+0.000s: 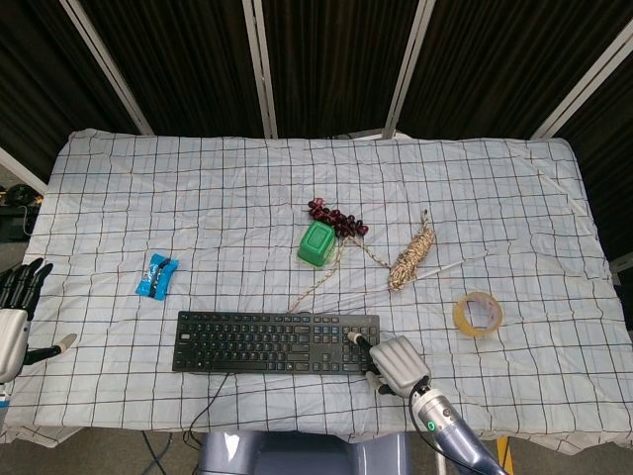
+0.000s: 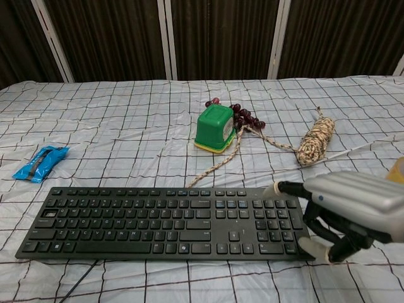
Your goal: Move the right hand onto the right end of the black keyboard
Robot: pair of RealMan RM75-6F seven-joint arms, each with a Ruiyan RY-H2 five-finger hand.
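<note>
The black keyboard lies near the table's front edge, left of centre. My right hand is at its right end, palm down and holding nothing. Its index finger reaches over the keyboard's top right corner. The other fingers are curled, and the thumb's tip is by the front right corner; I cannot tell whether it touches the keyboard. My left hand hovers off the table's left edge with straight fingers and nothing in it; only the head view shows it.
Behind the keyboard stand a green cup, dark red grapes and a rope bundle. A tape roll lies to the right, a blue packet to the left.
</note>
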